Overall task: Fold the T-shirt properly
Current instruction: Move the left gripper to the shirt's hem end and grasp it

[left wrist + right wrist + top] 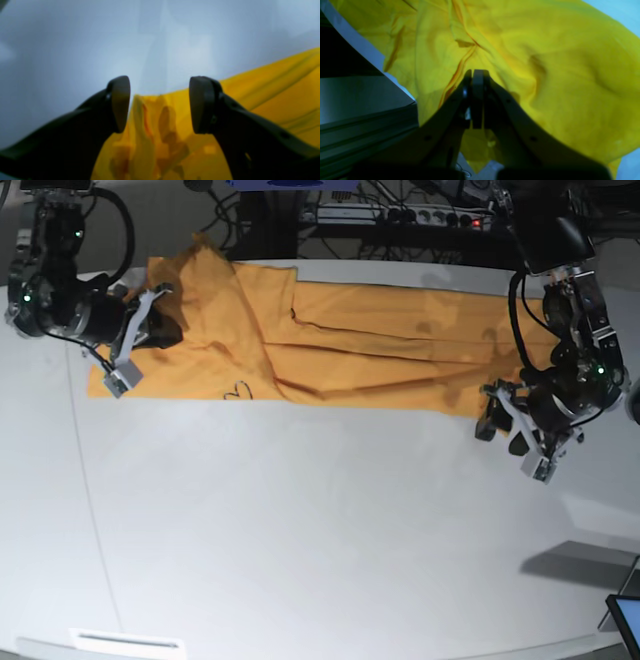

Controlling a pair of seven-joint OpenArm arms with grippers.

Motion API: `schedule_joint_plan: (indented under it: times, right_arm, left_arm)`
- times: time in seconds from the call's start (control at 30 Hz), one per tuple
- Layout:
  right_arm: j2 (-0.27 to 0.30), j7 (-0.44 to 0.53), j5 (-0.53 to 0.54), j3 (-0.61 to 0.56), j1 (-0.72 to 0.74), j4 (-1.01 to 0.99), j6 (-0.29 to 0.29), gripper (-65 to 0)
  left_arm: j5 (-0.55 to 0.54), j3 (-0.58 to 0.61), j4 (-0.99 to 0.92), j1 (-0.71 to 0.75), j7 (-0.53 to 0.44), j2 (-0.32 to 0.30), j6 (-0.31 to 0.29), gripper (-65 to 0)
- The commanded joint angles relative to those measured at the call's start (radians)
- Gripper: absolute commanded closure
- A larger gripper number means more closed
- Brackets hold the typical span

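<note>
In the left wrist view the left claw (pixel 159 105) stands with its jaws well apart and nothing between them, poised over a rumpled corner of the T-shirt (pixel 275 100), with pale bench (pixel 62 50) beyond; it looks ready to take that edge but has not gripped it. In the right wrist view the right claw (pixel 475 77) has its jaws pressed together, and yellow cloth (pixel 545 75) bunches all round the tips (a pinch of fabric seems caught there, though the contact itself is hidden). In the base view the shirt (pixel 380 350) lies as a long band across the far half of the bench (pixel 320 540), the right claw (pixel 150 315) at its left end and the left claw (pixel 503 423) just off its right end near the edge. I judge the step to be securing both ends before a fold; next the open claw should settle onto the cloth corner and close
</note>
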Motion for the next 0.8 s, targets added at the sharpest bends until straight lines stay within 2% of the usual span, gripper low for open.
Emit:
schedule_joint_plan:
  times: [0.0,0.07,0.47,0.7,0.77]
  right_arm:
    - [0.009,0.018,0.019,0.004,0.004,0.017,0.006,0.0]
    - [0.009,0.018,0.019,0.004,0.004,0.017,0.006,0.0]
    - [0.009,0.018,0.019,0.004,0.004,0.028,0.006,0.0]
    - [0.009,0.018,0.019,0.004,0.004,0.028,0.006,0.0]
    - [0.009,0.018,0.019,0.004,0.004,0.028,0.006,0.0]
  left_arm:
    - [-0.007,-0.008,0.015,-0.017,-0.011,-0.004,-0.001,-36.4]
    - [-0.007,-0.008,0.015,-0.018,-0.011,-0.001,0.001,-36.4]
    - [-0.004,-0.011,0.015,-0.017,-0.011,-0.010,0.113,-36.3]
    - [0.224,-0.007,0.016,-0.017,-0.011,0.027,0.112,-36.3]
    - [0.252,-0.007,0.018,-0.017,-0.011,0.034,0.109,-36.3]
